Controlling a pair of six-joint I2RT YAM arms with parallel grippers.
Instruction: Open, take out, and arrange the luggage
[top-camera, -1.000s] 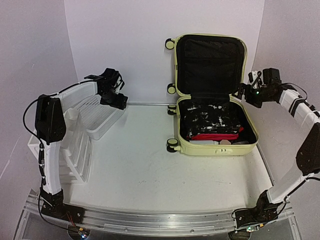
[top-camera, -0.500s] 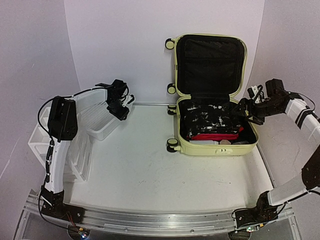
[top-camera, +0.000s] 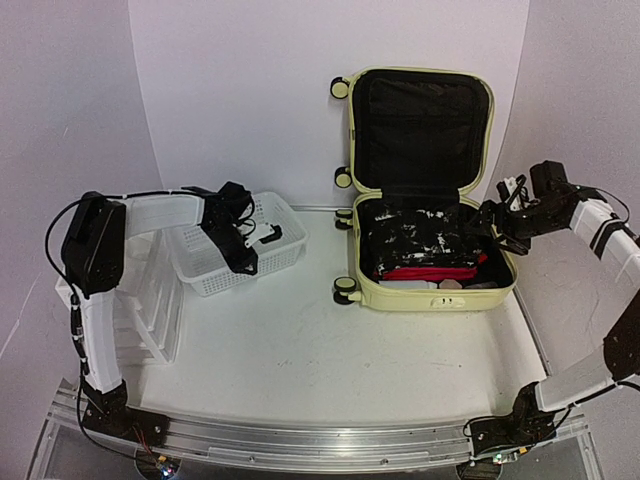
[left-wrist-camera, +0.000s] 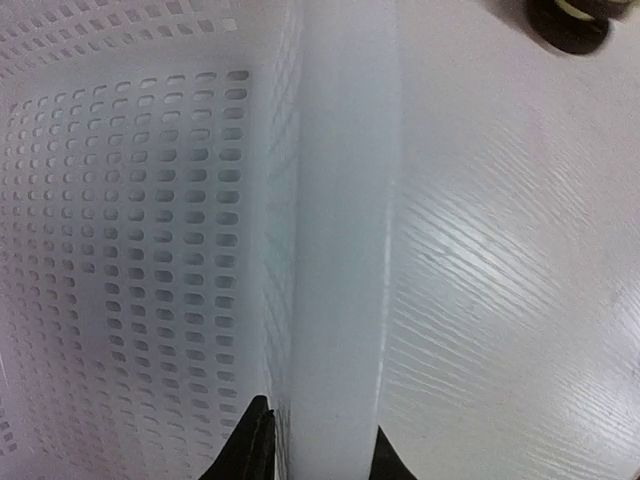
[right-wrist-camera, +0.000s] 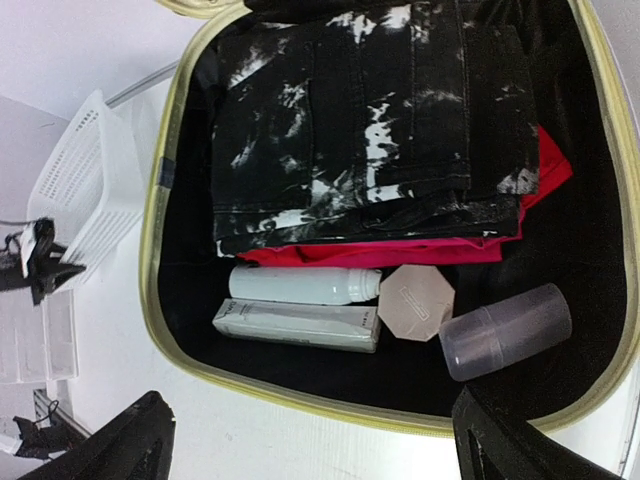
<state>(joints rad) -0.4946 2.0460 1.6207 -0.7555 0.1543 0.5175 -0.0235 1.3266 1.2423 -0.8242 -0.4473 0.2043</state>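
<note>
The basket (top-camera: 278, 232) has come away from the left wall towards the middle of the table (top-camera: 300, 350), drawn by the left gripper (top-camera: 244, 258), which has narrowed onto it; the right arm has shifted too. The left wrist view shows that gripper's (left-wrist-camera: 320, 452) fingers (left-wrist-camera: 252, 445) astride the basket's (left-wrist-camera: 150, 250) rim, one inside the mesh wall and one outside, pinching it. The organiser (top-camera: 150, 300) stands just left of the basket. The luggage (top-camera: 430, 298) lies open at the back right of the table, its lid upright against the rear wall and its wheels to the left. The right gripper (top-camera: 497, 225) hovers over the luggage's right edge with jaws spread wide, holding nothing. Its wrist view looks down into the luggage (right-wrist-camera: 152, 240): black-and-white jeans (right-wrist-camera: 370, 120) on a red cloth (right-wrist-camera: 400, 250), then a white bottle (right-wrist-camera: 305, 284), a white box (right-wrist-camera: 295, 326), a pink octagonal case (right-wrist-camera: 415, 300) and a frosted tub (right-wrist-camera: 505, 330).
</note>
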